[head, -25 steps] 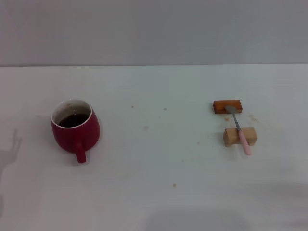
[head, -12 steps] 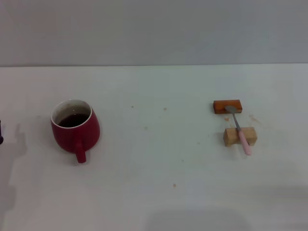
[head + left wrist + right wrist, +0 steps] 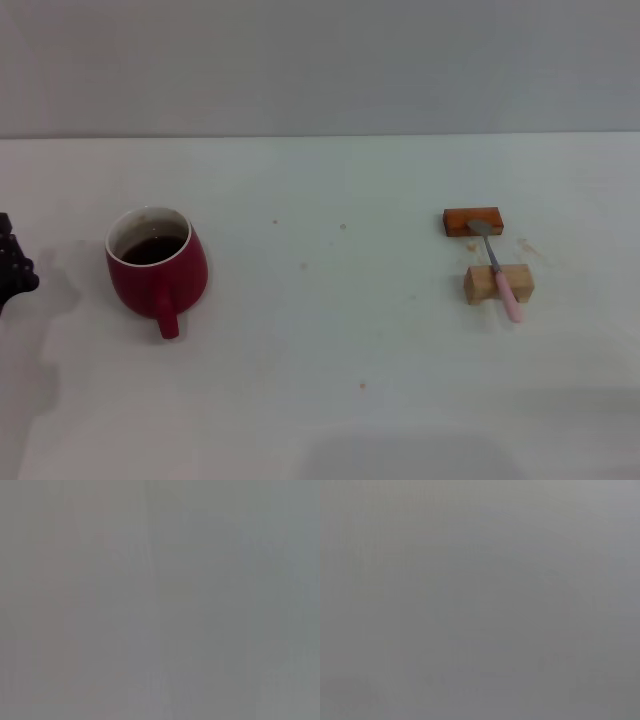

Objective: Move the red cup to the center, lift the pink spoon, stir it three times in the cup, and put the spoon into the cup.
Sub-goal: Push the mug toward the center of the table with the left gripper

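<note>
While the left gripper (image 3: 14, 266) pokes into the head view at the table's left edge, a dark shape near the red cup (image 3: 156, 268) but apart from it, I cannot tell how its fingers stand. That cup sits upright on the white table (image 3: 330, 340), left of the middle, dark liquid inside, its handle turned toward the robot. Well off to the right, the pink spoon (image 3: 497, 268) lies across 2 wooden blocks (bowl on the orange-brown block (image 3: 460, 220), stem over the tan block (image 3: 480, 286)). Both wrist views show only plain grey.
</note>
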`<state>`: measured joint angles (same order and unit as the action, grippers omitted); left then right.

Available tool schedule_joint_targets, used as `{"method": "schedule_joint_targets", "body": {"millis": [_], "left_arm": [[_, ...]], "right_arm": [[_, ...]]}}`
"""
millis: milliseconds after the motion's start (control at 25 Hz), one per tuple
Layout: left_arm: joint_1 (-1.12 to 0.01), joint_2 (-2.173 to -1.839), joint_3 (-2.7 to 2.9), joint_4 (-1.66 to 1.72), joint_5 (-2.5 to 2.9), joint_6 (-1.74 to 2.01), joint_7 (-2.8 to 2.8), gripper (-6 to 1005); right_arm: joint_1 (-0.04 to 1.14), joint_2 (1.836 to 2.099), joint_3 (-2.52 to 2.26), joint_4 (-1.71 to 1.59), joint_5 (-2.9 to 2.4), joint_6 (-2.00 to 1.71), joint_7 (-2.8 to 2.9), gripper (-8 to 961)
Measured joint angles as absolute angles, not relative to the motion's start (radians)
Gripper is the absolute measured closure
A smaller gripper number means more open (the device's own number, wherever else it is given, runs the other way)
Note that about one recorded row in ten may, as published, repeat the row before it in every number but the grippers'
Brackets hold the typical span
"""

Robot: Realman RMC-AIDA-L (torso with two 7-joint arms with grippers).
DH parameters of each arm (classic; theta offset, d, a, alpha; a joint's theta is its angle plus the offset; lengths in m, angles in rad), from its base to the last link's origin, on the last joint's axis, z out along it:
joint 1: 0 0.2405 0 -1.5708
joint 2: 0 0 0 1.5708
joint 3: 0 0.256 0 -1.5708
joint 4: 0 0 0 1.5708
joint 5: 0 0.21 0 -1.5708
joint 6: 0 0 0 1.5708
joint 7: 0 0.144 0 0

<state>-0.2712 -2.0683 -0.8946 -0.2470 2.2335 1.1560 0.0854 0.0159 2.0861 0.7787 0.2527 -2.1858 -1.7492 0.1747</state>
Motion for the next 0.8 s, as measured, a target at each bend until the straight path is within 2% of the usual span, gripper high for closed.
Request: {"method": "schedule_joint_targets", "body": {"millis": [40, 800], "left_arm": [[-0.277, -2.068, -0.893, -0.247, 2.234, 1.145, 0.107, 990], [-0.389, -2.072, -0.844, -0.242, 2.233, 0.928, 0.313, 1001]], "right_arm": [[0.015, 2.086, 0.779, 0.253, -2.186, -1.751, 0.175, 193], [0.012, 2.086, 0.779, 0.252, -2.186, -1.767, 0.175, 192]]}}
